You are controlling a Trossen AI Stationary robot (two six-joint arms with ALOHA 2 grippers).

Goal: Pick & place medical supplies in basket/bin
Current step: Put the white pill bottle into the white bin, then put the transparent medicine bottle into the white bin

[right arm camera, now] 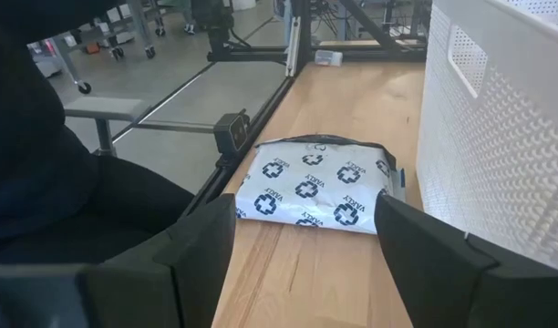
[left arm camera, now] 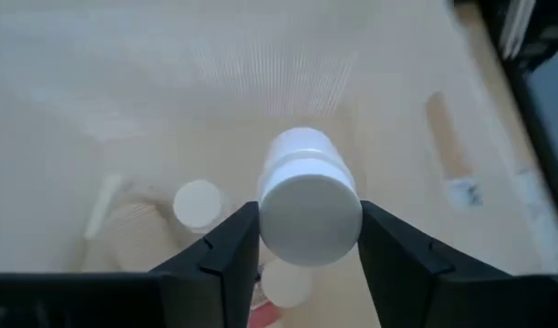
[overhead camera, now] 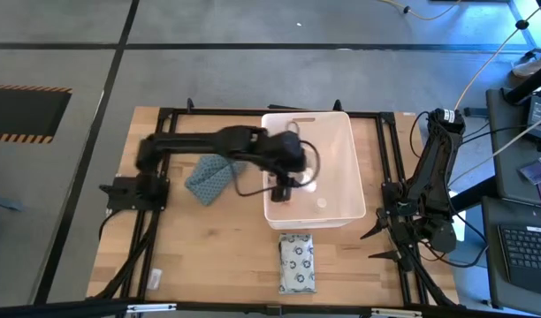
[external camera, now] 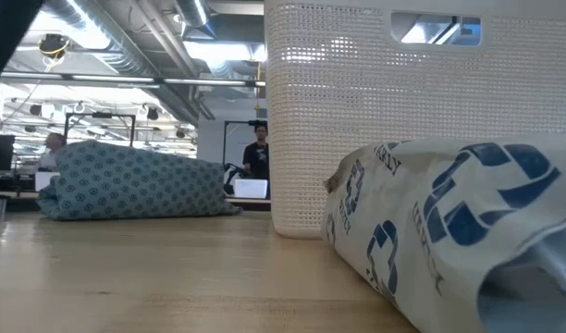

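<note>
A pale wooden table (overhead camera: pixel 217 256) in a workshop hall is seen carrying the white perforated plastic tub (overhead camera: pixel 348 168). A smooth white pill bottle (left arm camera: pixel 306 196) is held over the tub's interior in the left gripper (left arm camera: pixel 306 248) jaws; other contents are blurred. The soft cross-printed pack (overhead camera: pixel 297 262) lies beside the tub's near wall, the right gripper (right arm camera: pixel 302 246) jaws spread wide and empty.

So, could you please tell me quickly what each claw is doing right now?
Left claw: closed on a white pill bottle, above the white bin.
Right claw: open, holding nothing, beside the table's right edge.
</note>
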